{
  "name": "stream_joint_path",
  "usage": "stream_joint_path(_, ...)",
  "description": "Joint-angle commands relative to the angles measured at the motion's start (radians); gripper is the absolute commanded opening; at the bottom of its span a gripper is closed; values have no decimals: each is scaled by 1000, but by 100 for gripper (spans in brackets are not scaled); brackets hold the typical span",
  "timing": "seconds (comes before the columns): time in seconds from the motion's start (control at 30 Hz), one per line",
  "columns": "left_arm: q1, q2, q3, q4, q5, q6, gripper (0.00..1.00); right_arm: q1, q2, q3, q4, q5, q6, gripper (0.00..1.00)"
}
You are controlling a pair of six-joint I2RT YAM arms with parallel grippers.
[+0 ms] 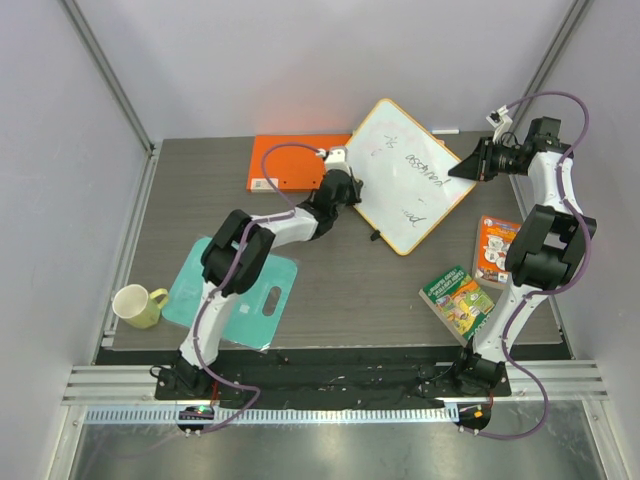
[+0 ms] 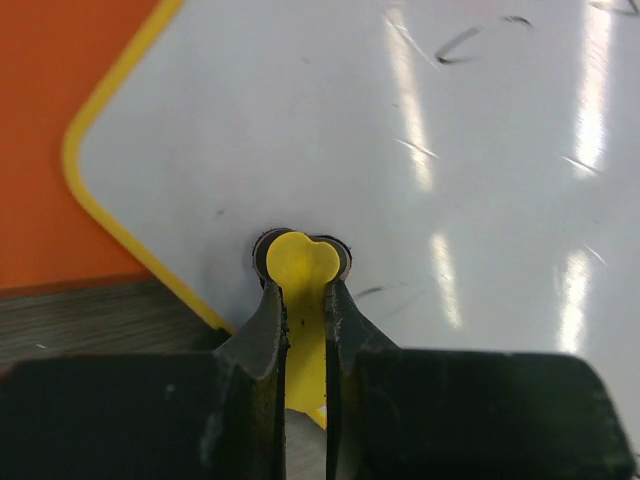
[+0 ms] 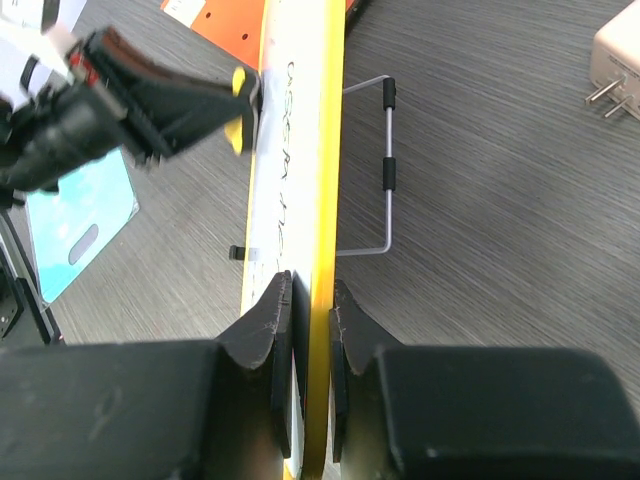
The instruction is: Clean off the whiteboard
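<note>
The whiteboard point(image 1: 410, 175), white with a yellow rim and dark handwriting point(image 1: 422, 168), stands tilted at the back of the table. My right gripper point(image 1: 462, 170) is shut on its right edge; in the right wrist view the yellow rim point(image 3: 325, 150) runs between the jaws of that gripper point(image 3: 310, 285). My left gripper point(image 1: 345, 188) is shut on a small yellow eraser point(image 2: 303, 262). The eraser's round pad rests on the white face near the board's left corner point(image 2: 90, 150). The right wrist view also shows the left gripper point(image 3: 235, 110) at the board face.
A flat orange folder point(image 1: 290, 162) lies behind the left gripper. A teal cutting board point(image 1: 235, 290) and a pale yellow mug point(image 1: 138, 305) sit front left. Two small books point(image 1: 458, 298) point(image 1: 494, 250) lie front right. The board's wire stand point(image 3: 388, 170) and a white plug point(image 3: 615, 50) are behind it.
</note>
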Motion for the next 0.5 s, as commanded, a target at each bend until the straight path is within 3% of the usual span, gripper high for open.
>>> stream_joint_path(0.0, 72, 10, 7, 21, -42, -48, 0, 51, -1, -9, -35, 133, -180, 1)
stream_joint_path(0.13, 89, 36, 36, 54, -16, -61, 0, 50, 4, -9, -41, 122, -186, 1)
stream_joint_path(0.27, 86, 68, 92, 82, 107, -70, 0, 51, 11, -6, -47, 124, -191, 1)
stream_joint_path(0.47, 11, 85, 96, 139, 113, -50, 0, 51, 8, 0, -50, 122, -191, 1)
